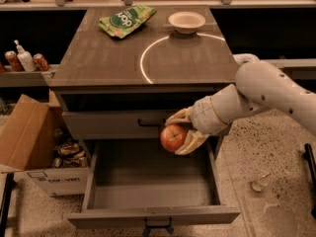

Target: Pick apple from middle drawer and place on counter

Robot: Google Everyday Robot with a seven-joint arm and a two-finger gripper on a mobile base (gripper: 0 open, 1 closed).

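A small round apple [173, 138] is held in the air above the open middle drawer [148, 184], clear of its floor and level with the lower edge of the closed drawer front [108, 125] above it. The apple is gripped across its widest part by the gripper [178, 134], whose two pale fingers are closed around it, one above and one below.

The fruit is judged to be firm and fairly light, with a smooth skin that could slip under a loose grip. It could also bruise if squeezed hard or dropped. A hold across the middle, as shown, is judged the safest. Its skin is seen as red with yellowish-orange patches and a soft shine.

The middle drawer is pulled fully out and is shown as a deep grey box with a bare grey floor and a dark handle at the front. The white arm [269, 90] is seen reaching in from the right.

Above, the counter [98, 58] is shown as a broad grey-brown wood-grain top marked with a thin white arc [142, 58]. A white bowl [186, 21] and a green snack bag [126, 19] are placed near its far edge, leaving open surface in front of them. A cardboard box [22, 137] is set on the speckled floor [276, 152] to the left.
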